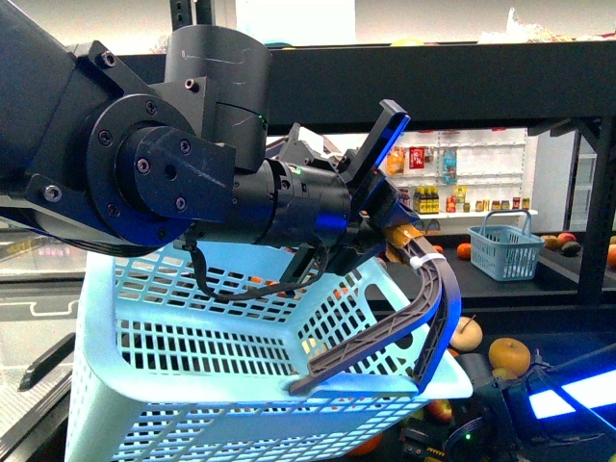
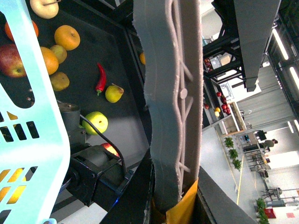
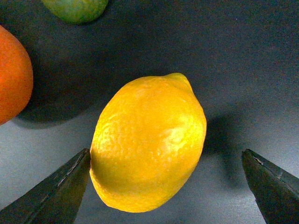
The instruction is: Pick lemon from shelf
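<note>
A yellow lemon [image 3: 148, 144] lies on the black tray floor [image 3: 243, 70] of the shelf [image 1: 462, 82]. My right gripper [image 3: 166, 184] is open around it, one fingertip [image 3: 60, 186] close against its side and the other well apart from it. My left gripper [image 1: 390, 226] is shut on the grey basket handle [image 1: 385, 337] and holds the light-blue basket [image 1: 192, 366] up in front of the shelf. In the left wrist view the handle [image 2: 170, 93] runs down into the shut left gripper [image 2: 173, 205], beside the basket wall [image 2: 28, 121].
An orange [image 3: 11, 79] and a green fruit [image 3: 77, 8] lie close to the lemon. The tray below the basket holds oranges [image 2: 67, 37], a red chili [image 2: 100, 78] and a green apple [image 2: 96, 122]. A small blue basket [image 1: 505, 245] stands on a shelf tier at the right.
</note>
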